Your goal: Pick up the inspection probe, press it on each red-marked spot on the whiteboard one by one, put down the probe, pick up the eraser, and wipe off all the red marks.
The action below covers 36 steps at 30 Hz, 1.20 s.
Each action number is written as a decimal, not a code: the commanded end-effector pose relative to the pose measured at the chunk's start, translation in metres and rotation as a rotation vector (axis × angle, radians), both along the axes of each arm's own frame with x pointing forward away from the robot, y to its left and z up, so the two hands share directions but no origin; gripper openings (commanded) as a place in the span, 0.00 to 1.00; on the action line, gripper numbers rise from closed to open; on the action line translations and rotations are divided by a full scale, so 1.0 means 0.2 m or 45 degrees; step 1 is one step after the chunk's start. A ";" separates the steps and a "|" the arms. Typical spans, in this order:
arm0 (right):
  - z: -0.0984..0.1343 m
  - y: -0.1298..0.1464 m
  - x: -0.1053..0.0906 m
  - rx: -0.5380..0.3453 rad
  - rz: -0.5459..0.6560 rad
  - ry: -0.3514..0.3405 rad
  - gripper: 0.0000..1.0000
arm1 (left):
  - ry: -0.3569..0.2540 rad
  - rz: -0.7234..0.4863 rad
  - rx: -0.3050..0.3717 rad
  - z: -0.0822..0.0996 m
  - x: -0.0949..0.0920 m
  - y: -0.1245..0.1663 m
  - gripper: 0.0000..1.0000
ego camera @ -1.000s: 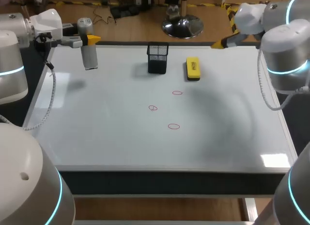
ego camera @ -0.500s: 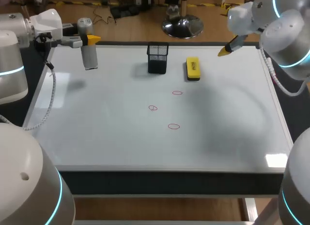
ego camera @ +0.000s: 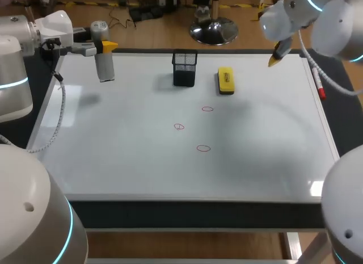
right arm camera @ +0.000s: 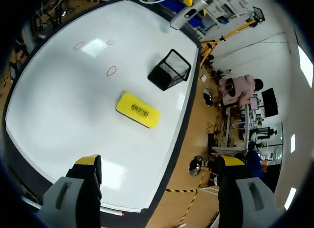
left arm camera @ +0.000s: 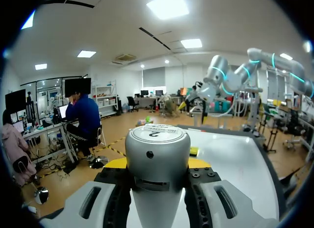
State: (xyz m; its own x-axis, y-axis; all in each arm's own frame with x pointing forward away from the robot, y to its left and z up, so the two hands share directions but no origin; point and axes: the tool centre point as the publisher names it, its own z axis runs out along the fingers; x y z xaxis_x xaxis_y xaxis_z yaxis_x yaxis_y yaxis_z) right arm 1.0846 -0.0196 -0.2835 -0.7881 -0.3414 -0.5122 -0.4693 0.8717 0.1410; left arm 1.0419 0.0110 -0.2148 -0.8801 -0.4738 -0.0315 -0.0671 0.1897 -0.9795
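Note:
The grey cylindrical inspection probe [ego camera: 104,59] hangs upright over the far left corner of the whiteboard [ego camera: 113,156], with my left gripper [ego camera: 105,47] shut on it. In the left wrist view the probe [left arm camera: 157,154] fills the gap between the fingers of the left gripper [left arm camera: 158,165]. Three red marks [ego camera: 207,109] [ego camera: 179,126] [ego camera: 203,148] lie mid-board. The yellow eraser [ego camera: 226,80] lies flat at the far middle. My right gripper [ego camera: 276,58] hovers above the far right corner, open and holding nothing. From the right gripper [right arm camera: 159,164] the eraser [right arm camera: 138,109] lies ahead on the board.
A black mesh pen holder [ego camera: 185,68] stands just left of the eraser, also seen beyond it as the pen holder [right arm camera: 170,69]. A red-capped marker [ego camera: 320,88] lies along the board's right edge.
My right gripper has turned, staying almost in place, still open. The left arm and the probe have stayed put.

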 end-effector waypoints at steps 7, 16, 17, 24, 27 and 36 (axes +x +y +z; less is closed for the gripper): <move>0.03 0.01 0.00 -0.584 0.260 0.425 1.00 | -0.002 0.002 0.000 0.00 0.00 0.00 0.00; 0.00 0.02 0.01 -0.582 0.312 0.434 1.00 | -0.002 0.002 0.000 0.00 0.00 0.00 0.00; -0.03 0.04 0.02 -0.563 0.378 0.441 1.00 | -0.002 0.002 0.000 0.00 0.00 0.00 0.00; -0.19 0.14 0.04 -0.573 0.678 0.491 1.00 | -0.002 0.002 0.000 0.00 0.00 0.00 0.00; -0.26 0.17 0.03 -0.611 0.802 0.493 1.00 | -0.002 0.002 0.000 0.00 0.00 0.00 0.00; -0.38 0.29 -0.02 -0.778 1.165 0.382 1.00 | -0.002 0.002 0.000 0.00 0.00 0.00 0.00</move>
